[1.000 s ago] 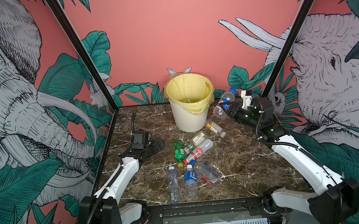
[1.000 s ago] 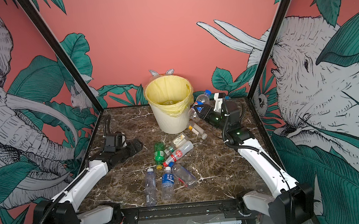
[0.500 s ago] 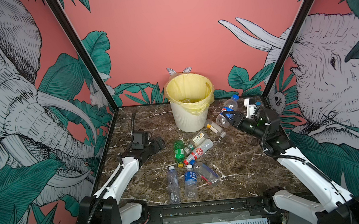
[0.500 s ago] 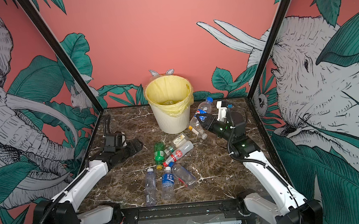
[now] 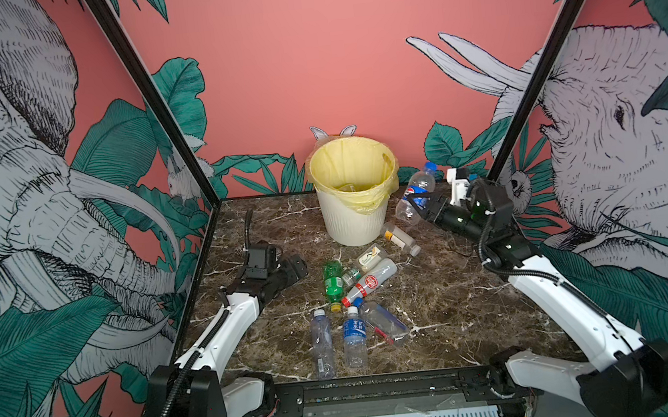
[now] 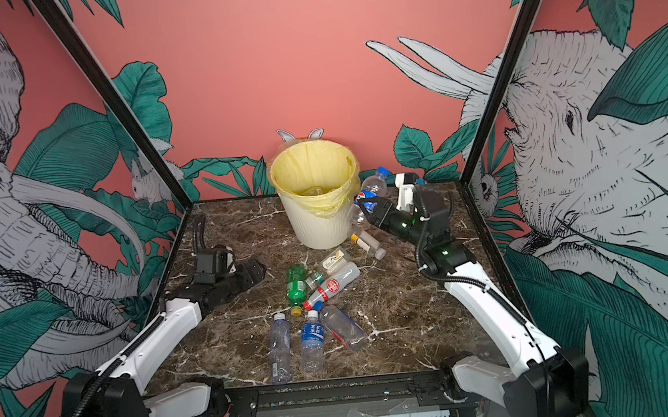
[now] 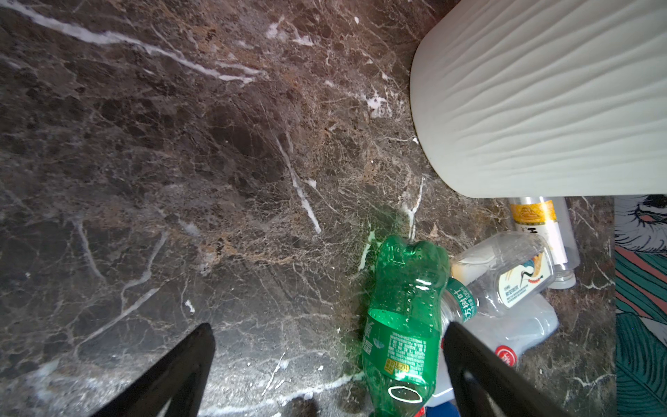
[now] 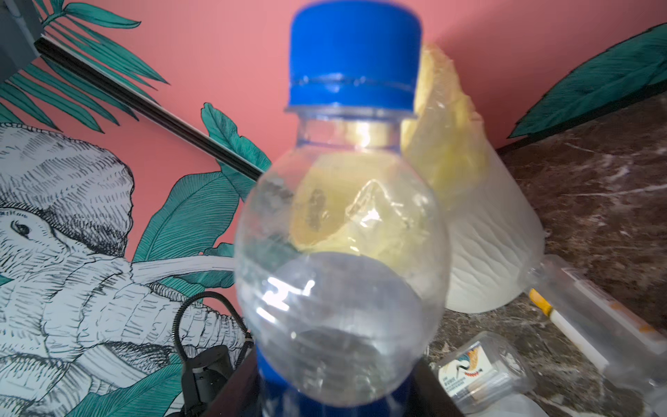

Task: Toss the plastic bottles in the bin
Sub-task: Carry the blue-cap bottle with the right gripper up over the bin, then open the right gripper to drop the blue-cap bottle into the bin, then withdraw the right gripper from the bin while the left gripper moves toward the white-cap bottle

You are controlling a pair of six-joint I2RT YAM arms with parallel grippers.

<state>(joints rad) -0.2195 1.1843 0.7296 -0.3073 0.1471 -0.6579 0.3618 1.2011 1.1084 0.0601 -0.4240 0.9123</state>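
Grips clear, round-shouldered, blue-capped bottle (image 5: 422,180) in part-open right gripper (image 5: 415,203) beside ribbed cream bin (image 5: 350,224); spreads left gripper (image 5: 294,268) wide, empty, over marble (image 5: 436,291).

In the right wrist view the blue-capped bottle (image 8: 339,252) is blurred, its base cut off by the edge, and it hides part of the bin (image 8: 498,252). At 12 o'clock on the desk (image 5: 458,298), the bin's contents are too small to tell in both top views.

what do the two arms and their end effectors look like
Both the left arm and right arm have white links, black joints and black ribbed cables. The left end effector and right end effector are black with tapered, pointed fingers.
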